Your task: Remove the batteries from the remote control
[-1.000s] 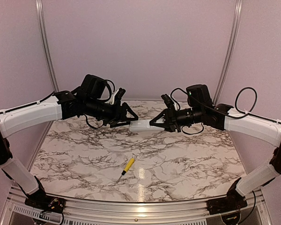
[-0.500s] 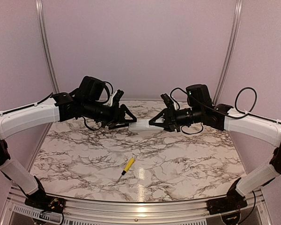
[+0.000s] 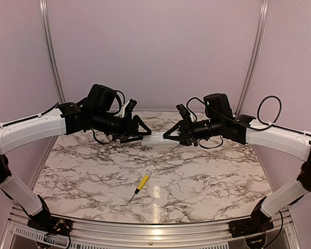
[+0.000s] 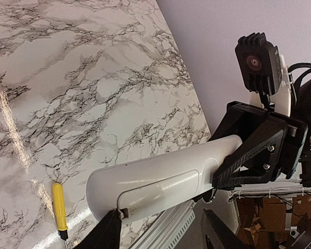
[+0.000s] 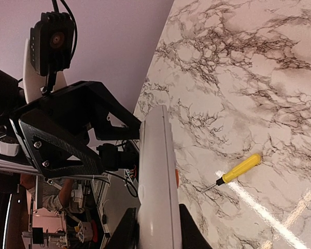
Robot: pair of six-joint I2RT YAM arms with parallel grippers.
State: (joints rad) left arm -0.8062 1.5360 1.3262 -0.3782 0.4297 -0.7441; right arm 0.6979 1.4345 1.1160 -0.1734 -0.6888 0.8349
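The white remote control (image 3: 155, 138) hangs in the air between both arms, above the back of the table. My right gripper (image 3: 169, 137) is shut on one end of it; in the right wrist view both fingers (image 5: 128, 228) press its sides (image 5: 155, 155). My left gripper (image 3: 141, 134) is open around the other end. In the left wrist view one fingertip (image 4: 110, 228) touches the small tab of the closed compartment cover (image 4: 160, 189), and the other finger stands apart. The batteries are hidden.
A yellow-handled screwdriver (image 3: 141, 183) lies on the marble table (image 3: 207, 181) in front of the remote, also in the left wrist view (image 4: 58, 205) and the right wrist view (image 5: 238, 168). An aluminium rail (image 3: 155, 228) runs along the near edge.
The remote and both grippers have shifted slightly left. The grips look unchanged. The screwdriver has not moved.
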